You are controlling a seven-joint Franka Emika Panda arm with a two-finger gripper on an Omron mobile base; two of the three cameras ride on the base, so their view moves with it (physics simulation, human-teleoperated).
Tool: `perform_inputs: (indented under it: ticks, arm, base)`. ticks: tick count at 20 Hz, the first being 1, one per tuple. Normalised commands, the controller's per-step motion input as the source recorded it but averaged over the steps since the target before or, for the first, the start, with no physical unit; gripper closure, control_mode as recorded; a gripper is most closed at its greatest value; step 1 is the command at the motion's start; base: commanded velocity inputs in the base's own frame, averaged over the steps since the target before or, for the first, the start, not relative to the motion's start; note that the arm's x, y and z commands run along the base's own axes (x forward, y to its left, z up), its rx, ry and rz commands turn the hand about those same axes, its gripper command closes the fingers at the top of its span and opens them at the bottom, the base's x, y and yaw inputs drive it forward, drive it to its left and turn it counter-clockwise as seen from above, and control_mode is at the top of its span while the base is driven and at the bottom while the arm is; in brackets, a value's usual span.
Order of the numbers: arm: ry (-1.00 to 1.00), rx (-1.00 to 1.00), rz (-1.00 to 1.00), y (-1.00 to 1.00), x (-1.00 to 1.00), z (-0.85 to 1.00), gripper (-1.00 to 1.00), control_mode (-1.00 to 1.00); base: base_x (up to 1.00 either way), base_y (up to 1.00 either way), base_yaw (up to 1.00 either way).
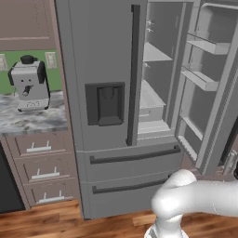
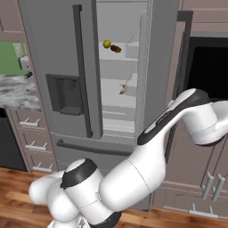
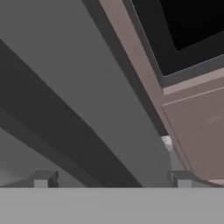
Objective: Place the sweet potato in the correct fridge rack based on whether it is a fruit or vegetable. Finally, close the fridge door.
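Claw: the gripper (image 3: 111, 178) has its two dark fingertips (image 3: 43, 178) spread wide apart with nothing between them, so it is open and empty.
Just ahead of it: a flat grey panel crossed by a dark bar, probably the outer face of the open fridge door (image 2: 156, 58) and its handle, though the close view makes that hard to confirm.
Sweet potato: the sweet potato (image 2: 116, 48) lies on an upper fridge rack (image 2: 116, 56), just beside a round yellow fruit (image 2: 107, 43), its long axis roughly along the shelf.
Lower shelf: a small banana (image 2: 123, 90).
Key relation: the arm reaches to the right, outside the door, while the fridge opening lies to its left.
Judged step: placing looks done; closing the door remains.
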Motion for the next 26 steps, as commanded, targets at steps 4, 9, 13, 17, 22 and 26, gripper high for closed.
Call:
perform_inputs:
  ticks: [4, 9, 13, 17, 22, 26]
  arm:
    - [0.0, 0.0, 0.0, 1.0, 0.8, -0.15, -1.0, -1.0]
    - [0.0, 0.0, 0.0, 1.0, 0.77, -0.12, -1.0, -1.0]
    - [0.0, 0.0, 0.0, 1.0, 0.68, -0.09, -1.0, -1.0]
    - [0.0, 0.01, -0.01, 1.0, 0.79, -0.06, -1.0, -1.0]
    - [0.0, 0.05, -0.03, 1.0, 0.69, -0.01, -1.0, -1.0]
    - [0.0, 0.06, -0.07, 1.0, 0.53, -0.02, -1.0, -1.0]
  base:
    - [0.0, 0.0, 0.0]
    - [0.0, 0.0, 0.0]
    - [0.0, 0.0, 0.0]
    - [0.0, 0.0, 0.0]
    - [0.0, 0.0, 0.0]
    - [0.0, 0.0, 0.0]
